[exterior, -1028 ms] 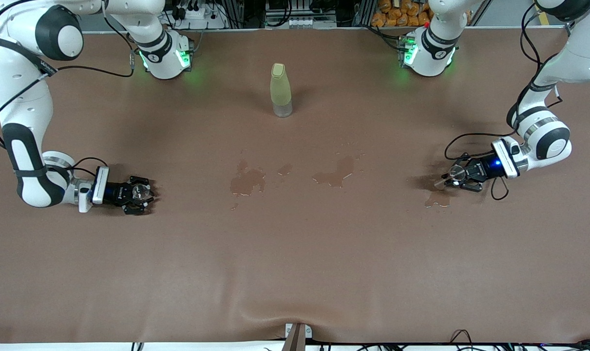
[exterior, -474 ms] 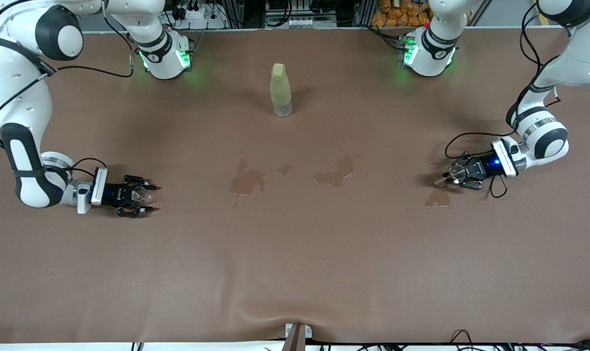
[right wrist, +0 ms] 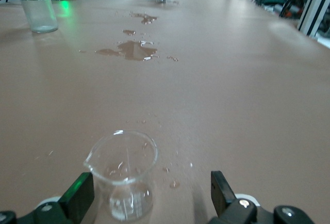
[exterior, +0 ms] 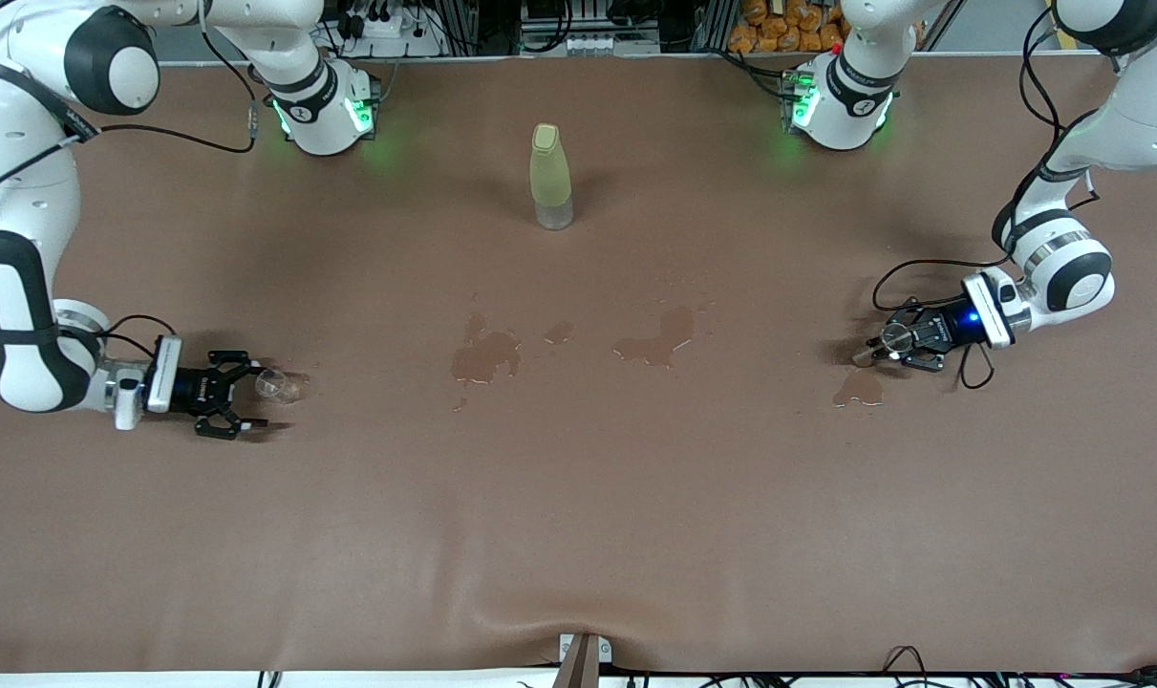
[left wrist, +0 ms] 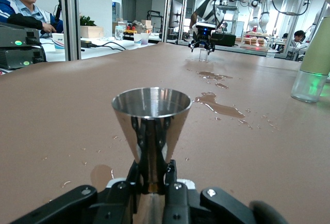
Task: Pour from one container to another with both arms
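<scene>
The tiny clear glass cup (exterior: 274,384) (right wrist: 124,172) stands upright on the brown table (exterior: 578,535) toward the right arm's end. My right gripper (exterior: 244,392) (right wrist: 149,195) is open and low at the table. The cup sits by its fingertips (right wrist: 77,198), close to one finger, and is not held. My left gripper (exterior: 886,349) (left wrist: 152,175) is shut on the narrow base of the silver metal cup (exterior: 893,335) (left wrist: 151,126). It holds that cup upright, low over the left arm's end of the table.
A tall yellow-green bottle (exterior: 550,177) stands mid-table, farther from the front camera than both cups. Wet puddles lie at the middle (exterior: 485,358) (exterior: 656,339), with another (exterior: 860,387) just nearer the camera than the left gripper.
My right gripper has opened and drawn back toward the right arm's end, leaving the glass cup standing on the table. The left gripper shifted slightly, still shut on the silver cup.
</scene>
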### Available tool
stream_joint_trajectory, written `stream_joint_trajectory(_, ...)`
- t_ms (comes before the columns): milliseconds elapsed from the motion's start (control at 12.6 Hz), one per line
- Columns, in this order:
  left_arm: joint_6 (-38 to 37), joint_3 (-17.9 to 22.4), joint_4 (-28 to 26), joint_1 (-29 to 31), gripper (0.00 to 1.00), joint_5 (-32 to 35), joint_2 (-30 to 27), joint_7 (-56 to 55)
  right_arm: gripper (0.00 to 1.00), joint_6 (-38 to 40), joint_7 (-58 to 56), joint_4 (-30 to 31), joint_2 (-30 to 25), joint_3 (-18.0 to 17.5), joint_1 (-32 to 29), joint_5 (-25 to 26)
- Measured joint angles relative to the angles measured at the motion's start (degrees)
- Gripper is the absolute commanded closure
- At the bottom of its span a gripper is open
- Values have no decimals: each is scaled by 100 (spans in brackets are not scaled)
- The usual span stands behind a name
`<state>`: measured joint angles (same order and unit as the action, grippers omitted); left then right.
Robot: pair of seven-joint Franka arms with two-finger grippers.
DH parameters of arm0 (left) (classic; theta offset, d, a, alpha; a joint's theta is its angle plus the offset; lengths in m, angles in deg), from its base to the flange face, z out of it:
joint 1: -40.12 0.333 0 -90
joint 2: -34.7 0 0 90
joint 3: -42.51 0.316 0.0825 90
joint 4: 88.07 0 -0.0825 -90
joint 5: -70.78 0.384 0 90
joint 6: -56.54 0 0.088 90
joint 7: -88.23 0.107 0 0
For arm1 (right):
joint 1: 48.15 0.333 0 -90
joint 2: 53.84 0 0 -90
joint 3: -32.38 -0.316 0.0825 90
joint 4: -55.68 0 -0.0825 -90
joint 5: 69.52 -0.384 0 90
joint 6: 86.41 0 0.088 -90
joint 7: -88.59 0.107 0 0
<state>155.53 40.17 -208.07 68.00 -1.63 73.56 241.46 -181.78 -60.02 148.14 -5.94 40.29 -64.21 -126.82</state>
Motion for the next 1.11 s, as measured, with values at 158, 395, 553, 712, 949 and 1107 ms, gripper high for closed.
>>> stream_joint_trajectory(158, 2, 0, 2, 1, 62, 8, 3, 0, 0, 1, 632, -212, -176, 67, 0, 447)
stream_joint_trajectory(395, 1, 0, 8, 3, 46, 70, 3, 0, 0, 8, 1808, -523, -515, 87, 0, 1212)
stream_joint_trajectory(553, 2, 0, 20, 13, 37, 138, 4, 0, 0, 24, 2622, -673, -796, 88, 0, 1643)
stream_joint_trajectory(712, 3, 12, 64, 58, 25, 331, 4, -7, 0, 49, 3464, -754, -1191, 85, 10, 2039)
stream_joint_trajectory(949, 4, 173, 253, 101, 0, 664, 3, -31, 0, 274, 4798, -795, -1894, 289, 269, 2405)
stream_joint_trajectory(1107, 4, 245, 458, 118, 0, 911, -14, -132, 0, 465, 5792, -797, -2336, 605, 657, 2589)
